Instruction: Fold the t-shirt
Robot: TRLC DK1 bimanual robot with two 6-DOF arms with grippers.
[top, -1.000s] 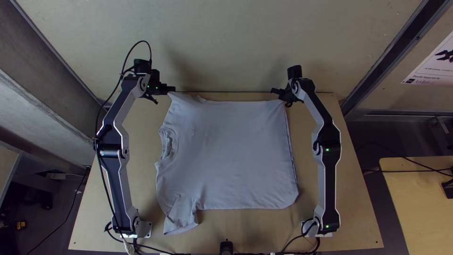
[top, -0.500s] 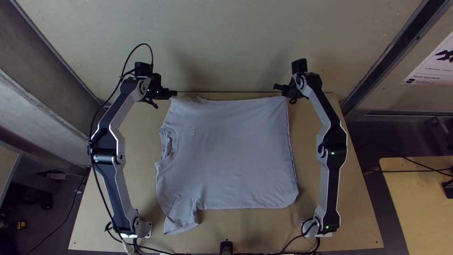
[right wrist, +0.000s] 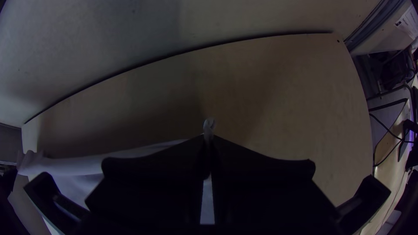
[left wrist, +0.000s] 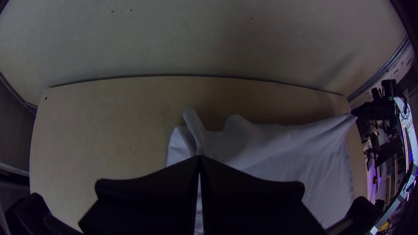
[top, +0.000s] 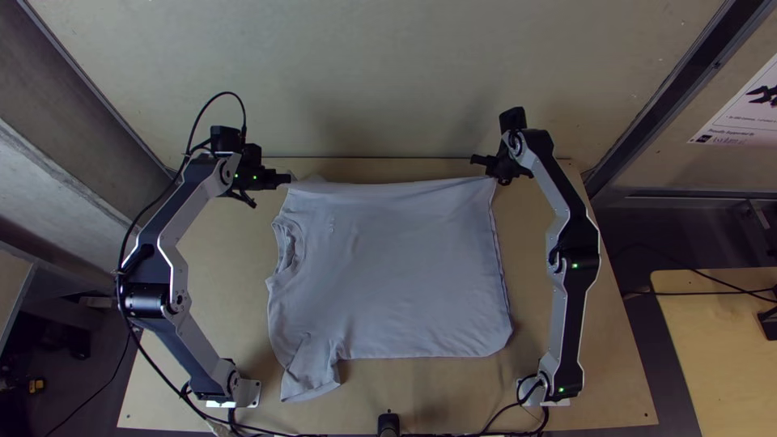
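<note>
T-shirt: the grey T-shirt (top: 396, 275) lies mostly spread on the counter (top: 453, 392), neck opening (top: 290, 247) to the left and hem (top: 500, 267) to the right. One sleeve (top: 312, 371) sticks out toward the near left.
Far edge: drawn out in a line between the two pincers, with soft ridges of cloth near the left one.
Left pincer: at the shirt's far left corner (top: 285, 179), its fingers (left wrist: 152, 191) closed together on a pinch of cloth.
Right pincer: at the far right corner, hem side (top: 490, 171), closed on the shirt, a small tip of fabric poking out past its fingers (right wrist: 261, 174).
</note>
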